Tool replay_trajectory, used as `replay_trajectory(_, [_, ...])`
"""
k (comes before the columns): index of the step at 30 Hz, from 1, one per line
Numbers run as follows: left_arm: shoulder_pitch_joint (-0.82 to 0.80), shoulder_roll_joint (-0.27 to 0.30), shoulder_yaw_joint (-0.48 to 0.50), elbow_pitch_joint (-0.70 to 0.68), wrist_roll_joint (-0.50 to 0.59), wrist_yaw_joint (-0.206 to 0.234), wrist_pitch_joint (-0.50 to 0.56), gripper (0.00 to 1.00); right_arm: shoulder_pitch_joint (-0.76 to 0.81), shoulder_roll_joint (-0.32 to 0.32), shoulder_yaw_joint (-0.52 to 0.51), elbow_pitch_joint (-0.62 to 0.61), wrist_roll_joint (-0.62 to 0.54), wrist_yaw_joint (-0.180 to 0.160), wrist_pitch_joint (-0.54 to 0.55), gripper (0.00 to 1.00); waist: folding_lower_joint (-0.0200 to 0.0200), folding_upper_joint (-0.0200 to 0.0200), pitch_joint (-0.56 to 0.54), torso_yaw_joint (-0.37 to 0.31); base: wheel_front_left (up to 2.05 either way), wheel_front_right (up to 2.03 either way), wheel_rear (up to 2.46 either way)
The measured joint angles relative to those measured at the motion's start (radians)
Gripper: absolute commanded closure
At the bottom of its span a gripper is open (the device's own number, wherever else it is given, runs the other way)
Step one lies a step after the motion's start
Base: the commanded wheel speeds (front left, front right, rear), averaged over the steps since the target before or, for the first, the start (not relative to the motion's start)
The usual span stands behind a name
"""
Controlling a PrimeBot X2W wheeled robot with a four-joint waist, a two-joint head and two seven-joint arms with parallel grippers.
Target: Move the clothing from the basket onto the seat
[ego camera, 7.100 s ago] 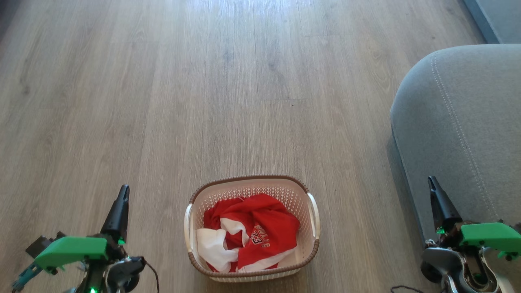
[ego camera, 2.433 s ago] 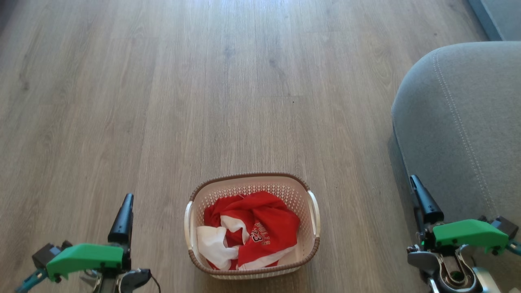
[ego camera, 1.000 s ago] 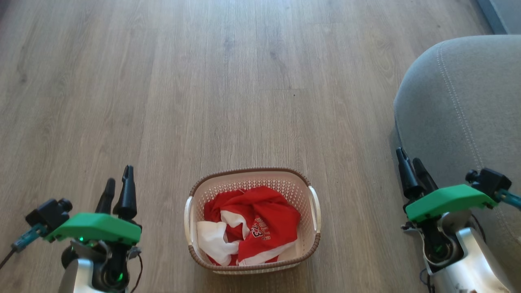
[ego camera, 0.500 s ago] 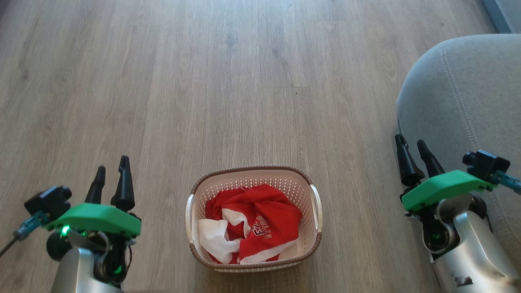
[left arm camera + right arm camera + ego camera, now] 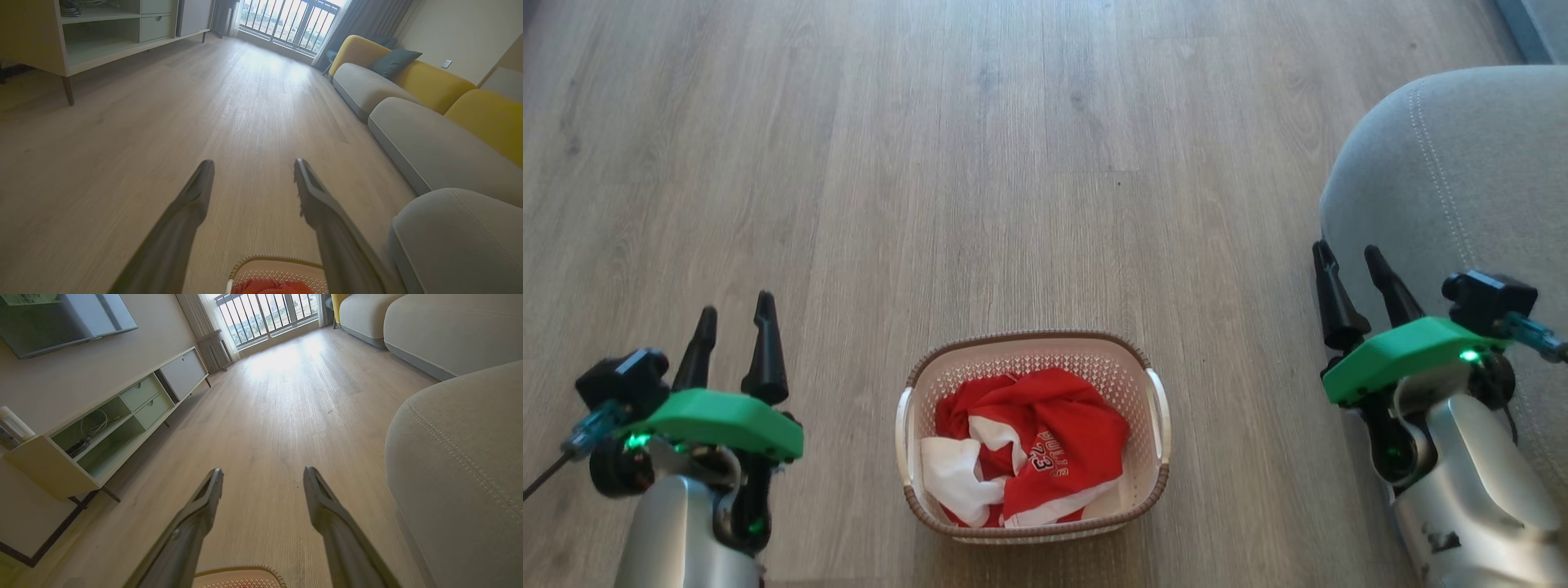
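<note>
Pale wood-plank floor [image 5: 1013, 163] runs to a barred balcony window [image 5: 286, 24], sunlight glaring on the boards. A low cabinet [image 5: 102, 437] with open shelves stands under a wall television [image 5: 61, 318]. Opposite, a dark pillow [image 5: 394, 61] leans on yellow backrests [image 5: 433, 83].

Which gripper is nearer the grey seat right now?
The right gripper, alongside the seat; the left gripper is over bare floor, across the basket from it.
</note>
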Motion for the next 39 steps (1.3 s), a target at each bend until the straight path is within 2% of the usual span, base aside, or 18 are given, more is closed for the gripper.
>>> replay_trajectory(24, [-0.069, -0.003, 0.025, 0.004, 0.304, -0.008, -0.064, 0.00, -0.104, -0.017, 0.004, 0.043, -0.261, 0.000, -0.066, 0.00, 0.0000, 0.0000, 0.019, 0.003, 0.00, 0.00, 0.00])
replay_trajectory(39, [-0.074, -0.004, 0.032, 0.009, 0.311, -0.008, -0.064, 0.00, -0.107, -0.017, -0.009, 0.049, -0.266, 0.000, -0.070, 0.00, 0.0000, 0.0000, 0.021, 0.000, 0.00, 0.00, 0.00])
